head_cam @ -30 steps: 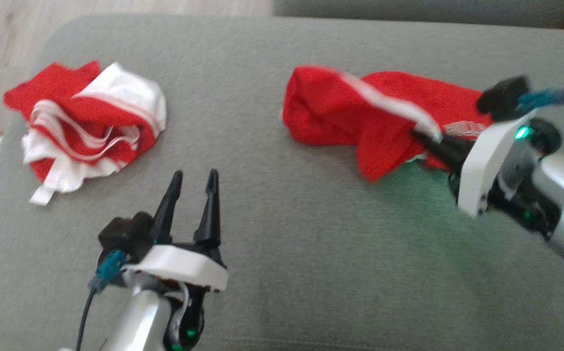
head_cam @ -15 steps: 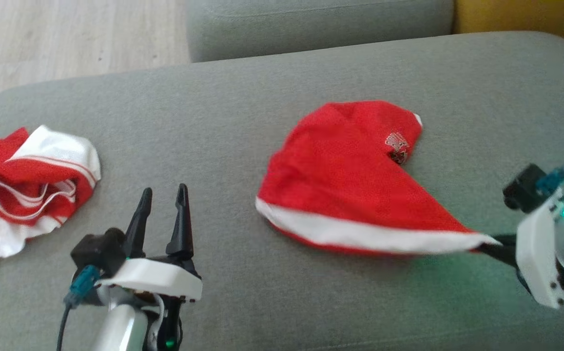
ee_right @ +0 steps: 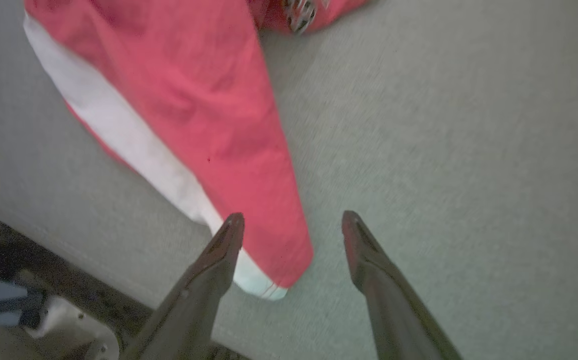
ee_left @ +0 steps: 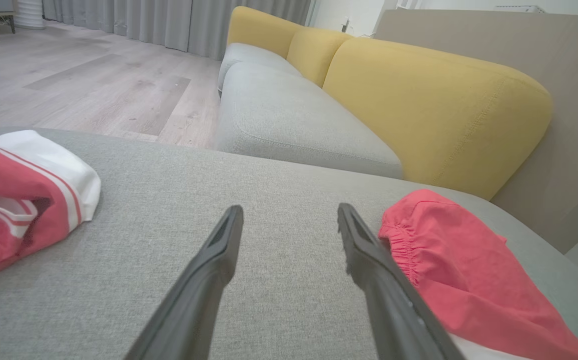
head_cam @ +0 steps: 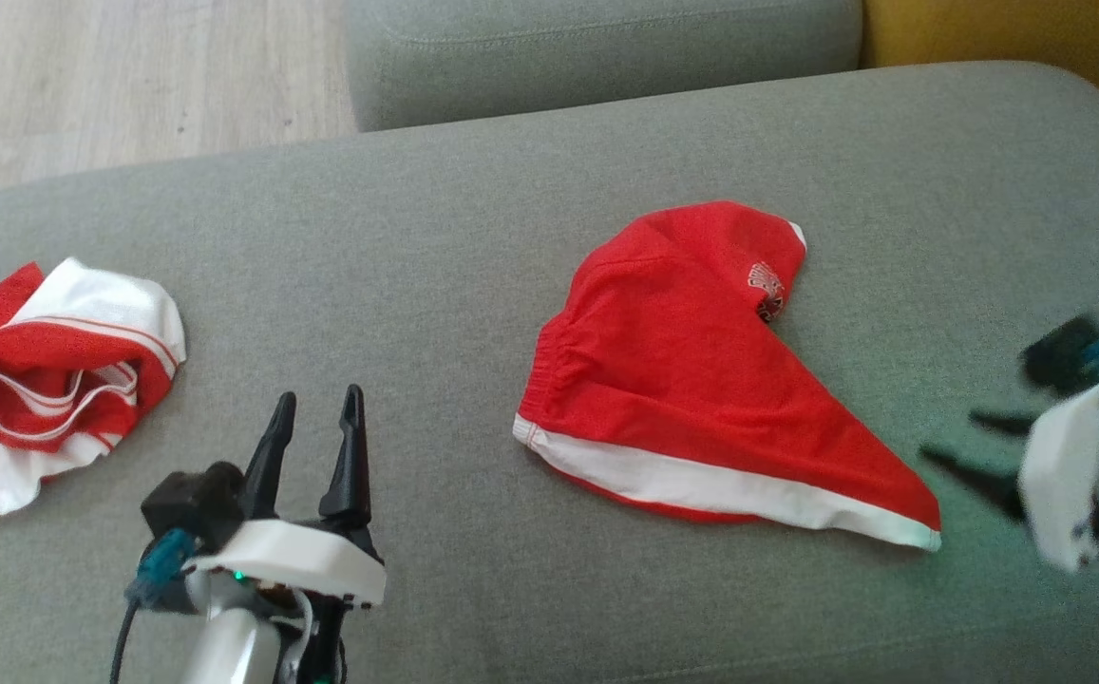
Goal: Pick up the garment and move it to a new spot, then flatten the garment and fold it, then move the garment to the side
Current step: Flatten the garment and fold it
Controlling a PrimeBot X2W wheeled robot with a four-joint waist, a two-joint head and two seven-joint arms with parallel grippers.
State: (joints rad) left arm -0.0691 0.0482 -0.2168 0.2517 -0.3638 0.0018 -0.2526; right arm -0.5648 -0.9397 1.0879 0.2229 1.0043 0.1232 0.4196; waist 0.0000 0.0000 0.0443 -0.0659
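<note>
Red garment (head_cam: 701, 380) lies spread on the grey cushion (head_cam: 435, 247), right of centre. Its white band faces the front edge and its pointed corner aims at the right edge. My right hand (head_cam: 948, 437) sits just beyond that corner, fingers spread, gripping nothing. It is blurred, so I cannot confirm contact with the cloth; probably none. My left hand (head_cam: 318, 394) hovers near the front edge, left of centre, fingers apart, empty. A second red-and-white garment (head_cam: 55, 351) is bunched at the left edge.

Red garment (head_cam: 691, 380) lies on grey cushion (head_cam: 416, 266) (right claw (head_cam: 948, 435) gaping just beside).
</note>
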